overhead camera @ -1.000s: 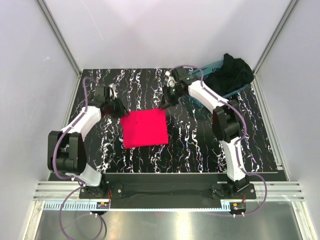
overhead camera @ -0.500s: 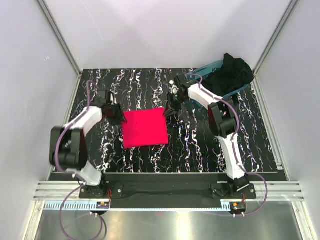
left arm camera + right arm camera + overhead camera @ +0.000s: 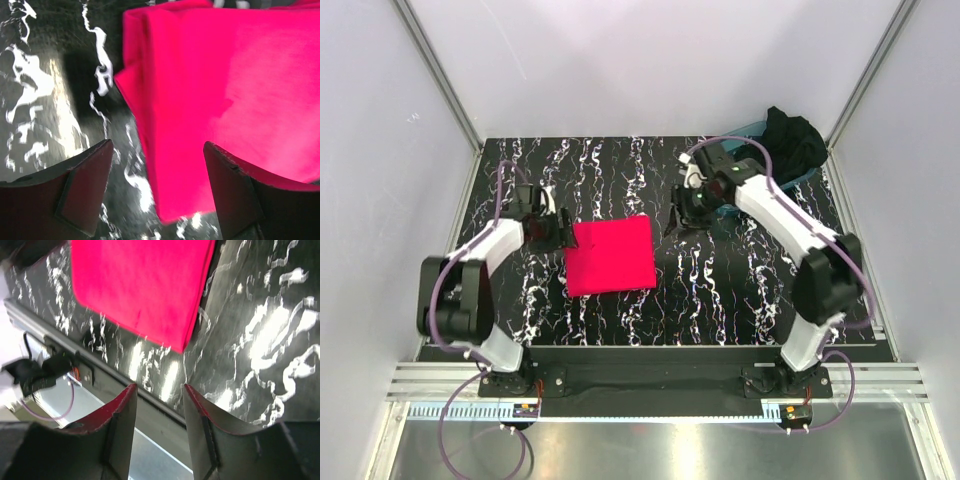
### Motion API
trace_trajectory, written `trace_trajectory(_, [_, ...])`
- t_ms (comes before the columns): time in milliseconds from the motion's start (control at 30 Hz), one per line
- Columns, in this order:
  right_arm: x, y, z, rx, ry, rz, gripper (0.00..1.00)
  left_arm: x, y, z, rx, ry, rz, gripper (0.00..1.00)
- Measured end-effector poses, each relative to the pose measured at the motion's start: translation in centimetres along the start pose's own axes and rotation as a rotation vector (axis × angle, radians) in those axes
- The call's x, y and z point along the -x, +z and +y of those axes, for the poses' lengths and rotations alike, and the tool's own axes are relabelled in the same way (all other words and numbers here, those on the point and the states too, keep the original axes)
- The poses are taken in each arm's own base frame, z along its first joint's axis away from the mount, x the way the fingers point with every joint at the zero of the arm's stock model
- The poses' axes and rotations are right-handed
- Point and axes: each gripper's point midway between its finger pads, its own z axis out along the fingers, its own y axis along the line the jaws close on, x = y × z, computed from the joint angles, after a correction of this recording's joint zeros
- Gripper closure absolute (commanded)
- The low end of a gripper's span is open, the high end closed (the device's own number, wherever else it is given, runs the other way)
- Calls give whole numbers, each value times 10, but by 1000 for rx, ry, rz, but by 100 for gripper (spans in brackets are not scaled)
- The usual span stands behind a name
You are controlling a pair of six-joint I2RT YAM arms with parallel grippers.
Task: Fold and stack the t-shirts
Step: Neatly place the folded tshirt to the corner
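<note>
Marbled table (image 3: 720, 295), folded red shirt (image 3: 610, 255) unmoved, left hand (image 3: 558, 229) released beside it, right hand (image 3: 679, 224) released, backed away

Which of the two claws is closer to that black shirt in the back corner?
The right. The right gripper hovers over the table to the left of the black shirt; the left gripper is farther off, at the red shirt's opposite edge.

Black tabletop (image 3: 710, 300) with white marble veining, glossy, glare patches on it. Plain white walls (image 3: 650, 70) on three sides, aluminium posts (image 3: 435, 70) in the back corners. Aluminium rail (image 3: 880, 382) along the near edge, brushed metal sheet (image 3: 670, 450) below it.
</note>
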Motion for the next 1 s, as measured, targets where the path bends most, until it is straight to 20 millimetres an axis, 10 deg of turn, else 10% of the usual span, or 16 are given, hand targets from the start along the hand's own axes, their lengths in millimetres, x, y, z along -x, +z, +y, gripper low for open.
trace_trajectory(333, [-65, -17, -20, -28, -5, 65, 51, 19, 46, 5, -75, -13, 18, 21])
trace_trajectory(767, [-71, -18, -23, -25, -52, 69, 51, 27, 57, -10, -195, -58, 6, 46])
trace_trajectory(900, [-71, -18, -24, -25, -61, 71, 51, 25, 57, -8, -190, -66, 17, 65])
trace_trajectory(1000, [-73, -17, -25, -26, -61, 75, 51, 22, 57, -6, -177, -75, 30, 97])
